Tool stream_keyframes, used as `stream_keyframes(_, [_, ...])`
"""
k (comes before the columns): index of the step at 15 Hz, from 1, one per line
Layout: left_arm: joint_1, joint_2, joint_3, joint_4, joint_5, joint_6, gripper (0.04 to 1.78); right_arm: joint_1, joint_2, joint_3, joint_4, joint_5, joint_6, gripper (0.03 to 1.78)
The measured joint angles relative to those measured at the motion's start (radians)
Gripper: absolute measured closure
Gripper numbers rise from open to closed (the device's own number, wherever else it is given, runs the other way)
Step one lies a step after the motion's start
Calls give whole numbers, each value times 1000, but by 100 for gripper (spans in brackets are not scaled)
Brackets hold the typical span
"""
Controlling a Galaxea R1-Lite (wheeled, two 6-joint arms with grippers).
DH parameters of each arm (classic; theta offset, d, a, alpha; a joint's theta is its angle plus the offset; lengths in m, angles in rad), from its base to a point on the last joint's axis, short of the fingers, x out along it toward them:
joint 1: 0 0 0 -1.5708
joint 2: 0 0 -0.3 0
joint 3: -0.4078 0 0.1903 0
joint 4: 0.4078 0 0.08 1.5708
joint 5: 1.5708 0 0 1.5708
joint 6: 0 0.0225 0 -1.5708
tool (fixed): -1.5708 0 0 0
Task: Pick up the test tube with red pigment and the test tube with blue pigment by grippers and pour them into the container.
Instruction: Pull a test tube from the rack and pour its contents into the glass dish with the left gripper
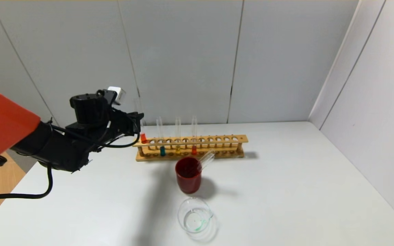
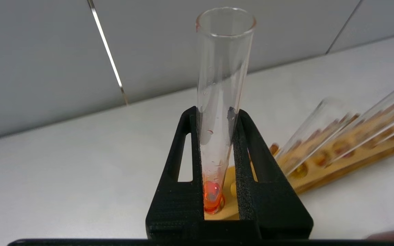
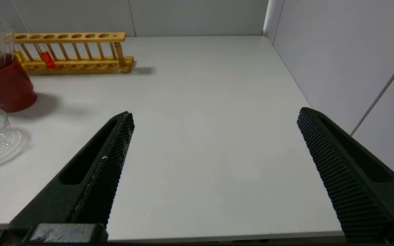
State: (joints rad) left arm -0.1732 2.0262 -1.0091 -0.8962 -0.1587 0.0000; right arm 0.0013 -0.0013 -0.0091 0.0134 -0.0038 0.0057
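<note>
The left arm (image 1: pixel 63 143) reaches in low from the bench's (image 1: pixel 286 191) left edge toward the far side, forearm level, and its gripper (image 1: pixel 139 120) is clamped on the red tube (image 1: pixel 143 136), which is upright at the left end of the rack (image 1: pixel 190 147), its red-filled bottom level with the rack's top rail. From the left wrist, the two pads squeeze the middle of that tube (image 2: pixel 219 112), a little orange-red liquid pooled at the round bottom, the mouth standing clear above the left gripper (image 2: pixel 217 160). The rack runs along the far edge; in it stand the blue tube (image 1: pixel 162 141) with teal liquid, a yellow tube (image 1: pixel 178 136) and another red-filled tube (image 1: pixel 194 138). Nearer the front, the red cup (image 1: pixel 188 176) holds an empty tube (image 1: pixel 206 159) leaning out over its rim. Closer still to the front edge sits the beaker (image 1: pixel 195 216), nearly empty, with faint teal specks inside. The right gripper (image 3: pixel 214 160) hangs wide open over the bench's right front corner.
</note>
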Motion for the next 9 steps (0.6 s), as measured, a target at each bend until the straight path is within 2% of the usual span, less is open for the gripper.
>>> stream_keyframes(5, [-12, -240, -65, 229, 1, 43, 151, 0, 0, 0, 0, 0, 0, 7])
stream_keyframes(7, [-36, -361, -39, 322, 1, 59, 151, 0, 0, 0, 0, 0, 0, 7])
stream_keyframes(9, [-92, -493, 47, 402, 2, 79, 151, 0, 0, 0, 0, 0, 0, 7])
